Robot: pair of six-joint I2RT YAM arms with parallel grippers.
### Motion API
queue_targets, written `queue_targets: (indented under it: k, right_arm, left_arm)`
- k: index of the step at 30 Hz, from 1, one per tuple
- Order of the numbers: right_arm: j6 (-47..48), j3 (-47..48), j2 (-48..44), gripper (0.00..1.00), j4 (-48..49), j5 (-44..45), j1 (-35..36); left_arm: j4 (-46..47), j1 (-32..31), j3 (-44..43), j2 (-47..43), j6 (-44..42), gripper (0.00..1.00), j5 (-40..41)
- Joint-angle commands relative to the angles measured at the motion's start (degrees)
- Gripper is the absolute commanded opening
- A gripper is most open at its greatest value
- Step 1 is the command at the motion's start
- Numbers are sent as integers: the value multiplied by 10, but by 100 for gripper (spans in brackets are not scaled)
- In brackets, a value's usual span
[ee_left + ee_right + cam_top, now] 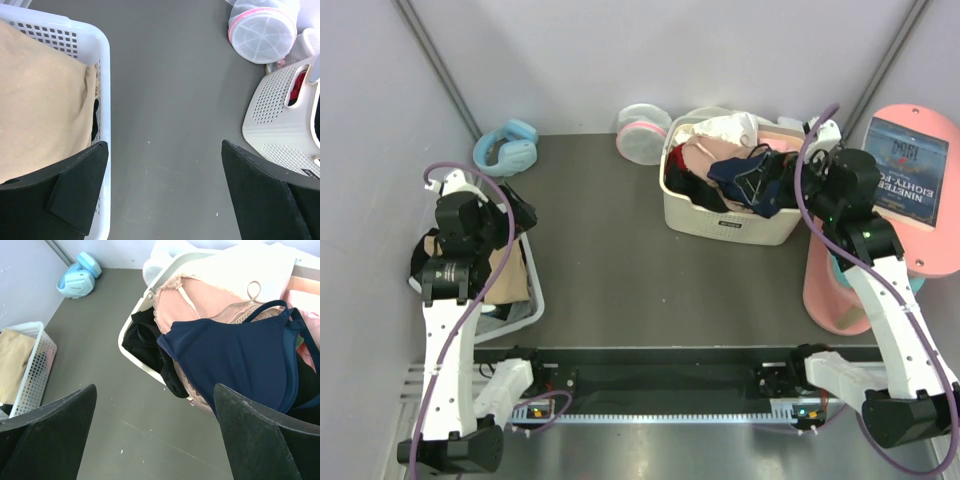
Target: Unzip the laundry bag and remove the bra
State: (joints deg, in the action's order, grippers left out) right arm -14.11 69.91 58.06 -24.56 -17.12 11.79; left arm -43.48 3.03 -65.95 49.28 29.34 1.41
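The laundry bag [643, 133], a round white mesh pouch with pink zipper trim, lies at the back of the table, left of the cream basket [725, 222]. It also shows in the left wrist view [263, 30], and no dark shape shows through its mesh. Black fabric [147, 345] hangs over the cream basket's near rim; I cannot tell whether it is the bra. My left gripper [165, 195] is open and empty, above the table beside the white basket [75, 37]. My right gripper [155, 435] is open and empty, above the cream basket's right end.
The cream basket holds a navy garment [240, 355] and pink clothes [210, 295]. The white basket [525, 290] at the left holds beige cloth [35, 95]. Blue headphones [507, 147] lie at the back left. A pink stool with a book [910, 170] stands at the right.
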Motion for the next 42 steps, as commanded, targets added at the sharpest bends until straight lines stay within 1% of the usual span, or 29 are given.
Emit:
queue_targets:
  k: [1, 9, 11, 13, 16, 17, 18, 19, 20, 21, 22, 23, 24, 25, 26, 27, 28, 29, 30, 31, 32, 33, 34, 36, 37, 38, 40, 42]
  right_arm:
    - [7, 45, 20, 100, 27, -14, 4]
    - [31, 114, 70, 100, 20, -18, 8]
    - [36, 130, 94, 100, 20, -19, 11]
    - [32, 152, 110, 100, 21, -25, 17]
    - [22, 178, 136, 100, 28, -34, 19]
    - [22, 182, 149, 100, 29, -30, 21]
    - [21, 194, 158, 100, 29, -31, 23]
    - [21, 203, 168, 100, 25, -34, 26]
    - [21, 214, 186, 100, 22, -36, 29]
    - [22, 231, 194, 100, 22, -39, 36]
    - [20, 236, 200, 100, 28, -39, 40]
    - [15, 236, 203, 100, 34, -38, 44]
    - [10, 233, 204, 100, 40, -40, 48]
    - [-4, 228, 203, 100, 47, -42, 50]
    - [-12, 222, 196, 100, 57, -45, 51]
    - [-17, 205, 191, 100, 62, -49, 54]
    - [-25, 192, 185, 100, 66, -49, 57]
    - [-26, 179, 172, 100, 68, -48, 59]
    - [-29, 154, 165, 100, 66, -47, 64]
    - [-35, 140, 148, 100, 66, -44, 65]
    - [-37, 128, 140, 100, 62, -42, 67]
    - [-41, 106, 132, 100, 51, -37, 69]
    - [-45, 96, 117, 100, 44, -33, 71]
    - [-54, 67, 99, 100, 32, -21, 75]
    - [-64, 59, 82, 100, 30, -19, 75]
    - [-69, 52, 74, 100, 28, -17, 76]
    - [-80, 40, 57, 100, 20, -9, 83]
    - [-87, 38, 50, 100, 9, 0, 92]
  left_arm:
    - [14, 2, -24, 0, -10, 99, 11]
    - [27, 2, -32, 12, -27, 99, 14]
    - [37, 1, -31, 31, -29, 99, -10]
    - [70, -6, -28, 52, -32, 99, -32]
    - [91, -76, -59, 124, -32, 99, 18]
    - [96, -133, -90, 167, -38, 99, 65]
    - [101, -158, -106, 189, -40, 99, 76]
    - [118, -177, -136, 211, -38, 99, 79]
    - [132, -204, -147, 255, -36, 99, 75]
    - [148, -215, -156, 277, -39, 99, 72]
    - [196, -223, -169, 299, -46, 99, 66]
    - [220, -228, -175, 344, -54, 99, 55]
    - [246, -228, -185, 369, -53, 99, 33]
    - [266, -228, -223, 396, -47, 99, 27]
    - [270, -230, -249, 456, -33, 99, 24]
    - [272, -230, -276, 486, -25, 99, 23]
    - [279, -232, -322, 514, -15, 99, 25]
    - [314, -235, -338, 564, -12, 99, 27]
    - [329, -235, -352, 587, -9, 99, 30]
    - [339, -234, -390, 611, 11, 99, 48]
    - [348, -234, -413, 655, 20, 99, 54]
    - [353, -233, -435, 678, 27, 99, 57]
    - [357, -234, -481, 721, 40, 99, 65]
    - [393, -235, -520, 766, 45, 99, 62]
    - [396, -235, -563, 788, 51, 99, 62]
    - [394, -235, -587, 830, 58, 99, 72]
    - [412, -235, -627, 873, 68, 99, 79]
    - [442, -235, -626, 889, 74, 99, 96]
